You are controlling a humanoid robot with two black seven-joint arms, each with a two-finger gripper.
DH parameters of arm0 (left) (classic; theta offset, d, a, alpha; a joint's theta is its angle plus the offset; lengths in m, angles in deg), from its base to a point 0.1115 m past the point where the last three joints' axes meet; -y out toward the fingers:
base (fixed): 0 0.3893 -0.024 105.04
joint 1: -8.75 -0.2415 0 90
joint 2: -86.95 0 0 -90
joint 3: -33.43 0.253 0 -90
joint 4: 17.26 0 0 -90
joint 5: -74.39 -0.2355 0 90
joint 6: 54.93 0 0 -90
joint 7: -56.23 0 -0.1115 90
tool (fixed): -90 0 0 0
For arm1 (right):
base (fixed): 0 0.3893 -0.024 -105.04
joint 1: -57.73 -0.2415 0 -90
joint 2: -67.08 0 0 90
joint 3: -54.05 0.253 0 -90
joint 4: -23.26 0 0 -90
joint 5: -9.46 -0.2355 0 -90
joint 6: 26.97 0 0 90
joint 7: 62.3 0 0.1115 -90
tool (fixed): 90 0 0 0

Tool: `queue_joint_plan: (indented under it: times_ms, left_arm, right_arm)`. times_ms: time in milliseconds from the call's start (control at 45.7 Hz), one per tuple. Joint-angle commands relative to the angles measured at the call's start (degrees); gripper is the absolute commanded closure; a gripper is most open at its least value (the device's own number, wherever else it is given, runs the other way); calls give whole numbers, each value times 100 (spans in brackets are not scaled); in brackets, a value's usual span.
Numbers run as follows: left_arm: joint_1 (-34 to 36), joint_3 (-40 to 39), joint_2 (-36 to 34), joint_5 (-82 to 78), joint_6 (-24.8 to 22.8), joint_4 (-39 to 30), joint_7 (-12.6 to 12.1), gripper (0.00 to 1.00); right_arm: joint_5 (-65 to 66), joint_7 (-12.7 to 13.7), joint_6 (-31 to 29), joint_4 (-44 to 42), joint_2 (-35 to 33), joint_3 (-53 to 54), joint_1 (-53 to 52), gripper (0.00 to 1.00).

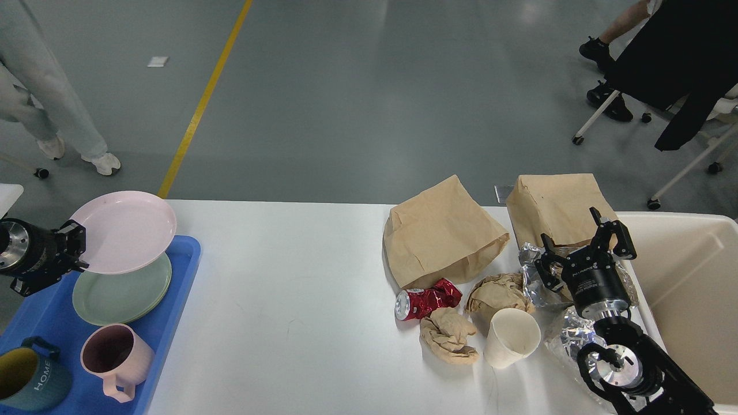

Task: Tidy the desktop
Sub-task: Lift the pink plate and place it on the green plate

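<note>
Left gripper, at 9 o'clock, is clamped on the rim of a pink plate held above green plates on the blue tray. A pink mug and teal mug stand at 7 o'clock. The desktop fills the centre. At 4 o'clock lie two paper bags, a crushed red can, crumpled paper, a paper cup and foil. Right gripper hovers with fingers apart beside the cream bin.
</note>
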Motion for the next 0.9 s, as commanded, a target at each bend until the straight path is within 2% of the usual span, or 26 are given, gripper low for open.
queue_joint_plan:
  times_ms: [0,219,570,635,745,810,876]
  left_arm:
    - [-767,-602,53,-377,73,553,-86,100]
    - [-917,-691,299,-923,372,553,-86,100]
    - [-997,-717,361,-923,389,509,-77,98]
    - [-997,-717,422,-932,372,501,-77,93]
    - [-997,-717,431,-932,407,492,-86,72]
    - [-1005,-717,431,-932,442,492,-94,70]
    - [-1005,-717,431,-932,460,492,-94,62]
  right_arm:
    - [0,-1,8,0,0,0,0,0]
    - [0,7,-1,0,0,0,0,0]
    - [0,-1,-1,0,0,0,0,0]
    - [0,-1,-1,0,0,0,0,0]
    - [0,-1,-1,0,0,0,0,0]
    - [0,-1,-1,0,0,0,0,0]
    - [0,-1,-1,0,0,0,0,0]
